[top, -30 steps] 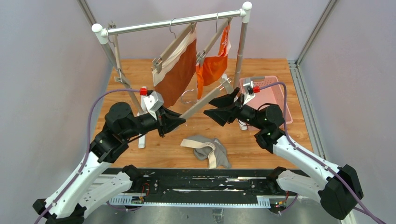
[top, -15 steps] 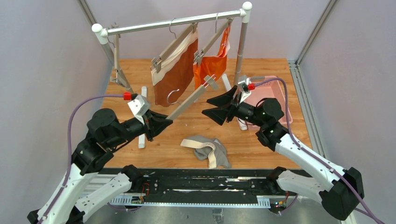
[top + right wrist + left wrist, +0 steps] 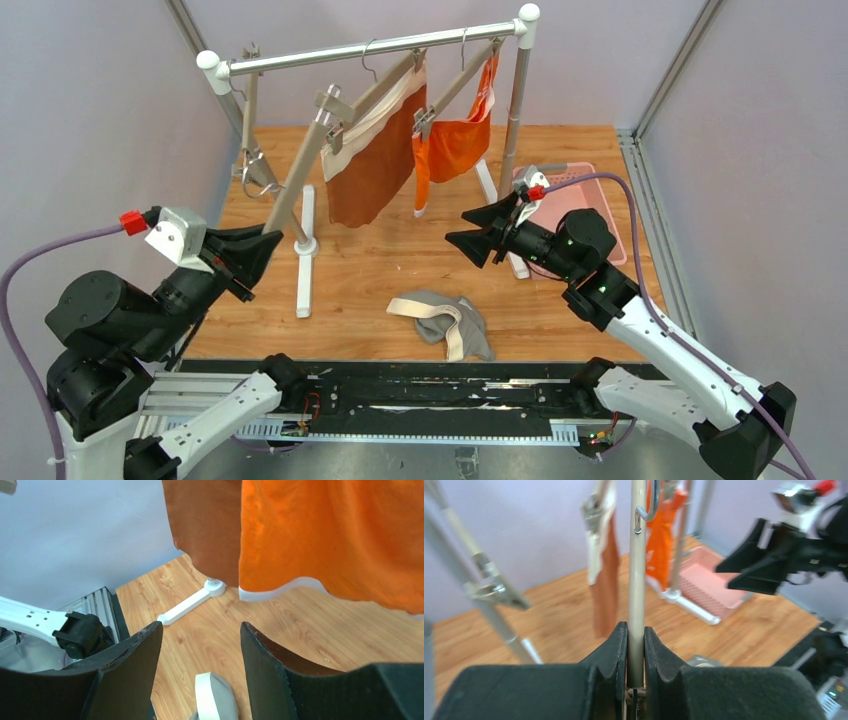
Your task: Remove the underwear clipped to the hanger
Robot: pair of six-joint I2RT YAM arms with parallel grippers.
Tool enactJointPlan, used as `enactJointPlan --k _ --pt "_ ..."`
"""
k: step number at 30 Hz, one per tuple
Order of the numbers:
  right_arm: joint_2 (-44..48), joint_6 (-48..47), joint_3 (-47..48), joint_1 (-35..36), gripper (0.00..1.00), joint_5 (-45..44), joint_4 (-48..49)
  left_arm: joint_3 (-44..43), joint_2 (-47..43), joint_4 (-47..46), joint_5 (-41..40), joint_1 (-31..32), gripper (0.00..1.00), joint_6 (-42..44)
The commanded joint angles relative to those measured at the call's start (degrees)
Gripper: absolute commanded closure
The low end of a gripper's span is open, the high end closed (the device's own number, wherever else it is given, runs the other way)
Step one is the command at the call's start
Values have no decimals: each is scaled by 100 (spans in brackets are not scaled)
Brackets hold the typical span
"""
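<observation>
My left gripper is shut on the bar of an empty wooden hanger, which slants up toward the rail; the left wrist view shows the bar pinched between the jaws. The rust-brown briefs and the orange briefs hang clipped to their hangers. The grey briefs lie loose on the table. My right gripper is open and empty, low and in front of the orange briefs, with the grey briefs' waistband below its jaws.
The clothes rack's white feet stand on the wooden table, its right post beside my right gripper. A pink basket sits at the right, behind the right arm. Grey walls close in both sides.
My left arm has drawn back to the left and swung the empty hanger up and left, toward the rail. My right gripper has shifted slightly right and stays open.
</observation>
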State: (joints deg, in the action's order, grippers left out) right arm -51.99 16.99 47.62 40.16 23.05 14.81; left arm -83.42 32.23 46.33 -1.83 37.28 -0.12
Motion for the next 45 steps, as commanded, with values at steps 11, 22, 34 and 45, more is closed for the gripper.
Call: enactJointPlan --k 11,22,34,45 --pt "270 -392 -284 76 41 -274 -438 -320 517 1045 -2855 18 100 287" --pt "185 -351 -433 75 41 -279 -214 -254 1553 641 -2884 16 100 533" --pt "430 -423 -644 76 41 -394 -282 -930 2908 -93 -2831 13 100 588" --pt "534 -479 -730 79 41 -423 -295 -793 2949 -787 -2504 10 100 394"
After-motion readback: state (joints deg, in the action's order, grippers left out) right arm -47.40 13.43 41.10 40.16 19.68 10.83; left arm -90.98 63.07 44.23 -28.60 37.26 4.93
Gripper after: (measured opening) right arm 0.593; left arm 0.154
